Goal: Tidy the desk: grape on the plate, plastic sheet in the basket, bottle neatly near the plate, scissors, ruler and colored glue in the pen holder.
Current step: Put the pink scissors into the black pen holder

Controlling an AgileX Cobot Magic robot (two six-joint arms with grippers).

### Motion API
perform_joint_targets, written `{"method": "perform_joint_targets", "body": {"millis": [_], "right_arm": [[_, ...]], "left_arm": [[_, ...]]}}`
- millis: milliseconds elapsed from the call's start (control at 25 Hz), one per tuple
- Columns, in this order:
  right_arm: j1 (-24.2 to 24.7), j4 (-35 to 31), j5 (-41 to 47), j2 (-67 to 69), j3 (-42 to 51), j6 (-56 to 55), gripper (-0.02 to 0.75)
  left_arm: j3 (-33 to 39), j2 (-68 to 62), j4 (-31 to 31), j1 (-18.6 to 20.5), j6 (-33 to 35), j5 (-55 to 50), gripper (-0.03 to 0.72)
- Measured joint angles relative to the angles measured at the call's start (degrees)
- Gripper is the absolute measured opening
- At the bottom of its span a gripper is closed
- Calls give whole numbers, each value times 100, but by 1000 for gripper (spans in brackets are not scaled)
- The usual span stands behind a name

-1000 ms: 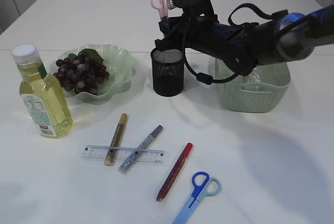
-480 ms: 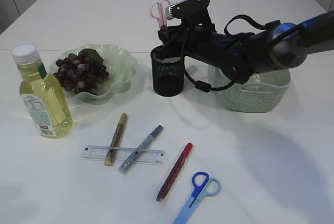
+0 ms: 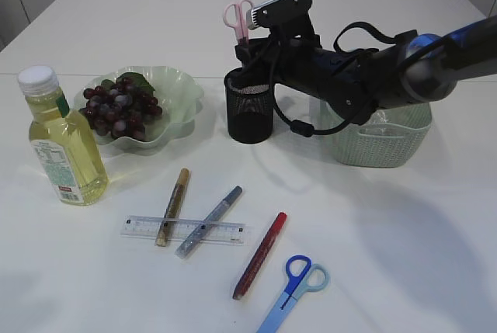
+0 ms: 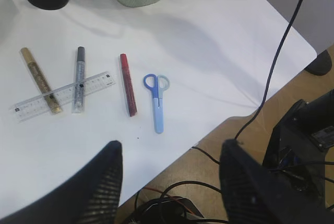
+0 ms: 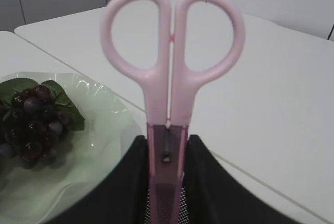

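My right gripper (image 5: pixel 167 145) is shut on the sheathed blade of pink scissors (image 5: pixel 169 67), held handles-up just above the black mesh pen holder (image 3: pixel 250 108). Blue scissors (image 3: pixel 291 290) lie at the table's front. The clear ruler (image 3: pixel 225 232) lies over the gold glue (image 3: pixel 173 205) and silver glue (image 3: pixel 210 220), with the red glue (image 3: pixel 260 255) beside them. The grape (image 3: pixel 118 106) sits on the green plate (image 3: pixel 182 92), and the bottle (image 3: pixel 64 150) stands to its left. A plastic sheet (image 3: pixel 378 118) lies in the basket (image 3: pixel 377 143). My left gripper (image 4: pixel 171 148) hangs open over the table edge.
The right arm (image 3: pixel 365 69) stretches over the basket toward the pen holder. In the left wrist view the table's front edge (image 4: pixel 219 125) runs diagonally, with cables and equipment on the floor beyond it.
My right arm moved the pink scissors slightly down toward the pen holder, then held still. Nothing on the table has moved.
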State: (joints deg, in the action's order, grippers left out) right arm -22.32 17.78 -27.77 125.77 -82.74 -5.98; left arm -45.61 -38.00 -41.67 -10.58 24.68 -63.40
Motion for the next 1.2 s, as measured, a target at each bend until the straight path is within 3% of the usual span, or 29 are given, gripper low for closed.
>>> {"method": "perform_joint_targets", "body": {"millis": [1200], "right_arm": [[0, -144, 130, 0, 0, 0, 213]], "left_arm": [[0, 2, -205, 0, 0, 87, 433]]}}
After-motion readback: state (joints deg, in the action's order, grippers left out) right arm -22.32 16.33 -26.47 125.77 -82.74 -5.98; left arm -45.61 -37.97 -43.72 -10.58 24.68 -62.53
